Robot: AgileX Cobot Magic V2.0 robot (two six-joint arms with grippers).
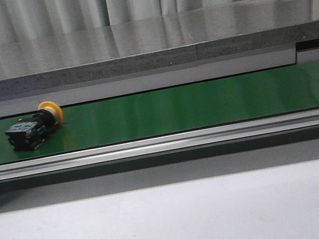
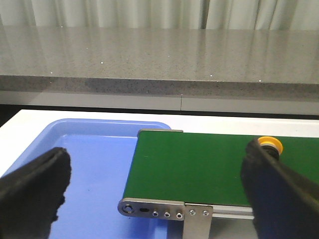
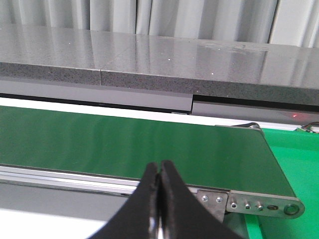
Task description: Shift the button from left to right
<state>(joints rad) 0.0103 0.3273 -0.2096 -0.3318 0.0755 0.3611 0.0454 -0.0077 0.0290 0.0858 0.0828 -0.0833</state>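
Right now I see the button (image 1: 35,125) lying on its side at the left end of the green belt (image 1: 194,106), orange cap toward the far edge. My left gripper (image 2: 154,194) is spread wide and empty, the button just beyond its right finger. My right gripper (image 3: 159,199) is pinched closed on nothing, near the belt's right end.

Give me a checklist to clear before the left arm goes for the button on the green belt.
1. Button on the belt, toward its left end: ok.
2. Button upright: not ok, it lies on its side, orange cap facing back right.
3. Left gripper open: ok, fingers spread wide.
4. Left gripper around the button: not ok; only the orange cap peeks from behind one finger.
5. Right gripper open to receive: not ok, shut and empty.
6. Blue tray past the belt's left end: ok.
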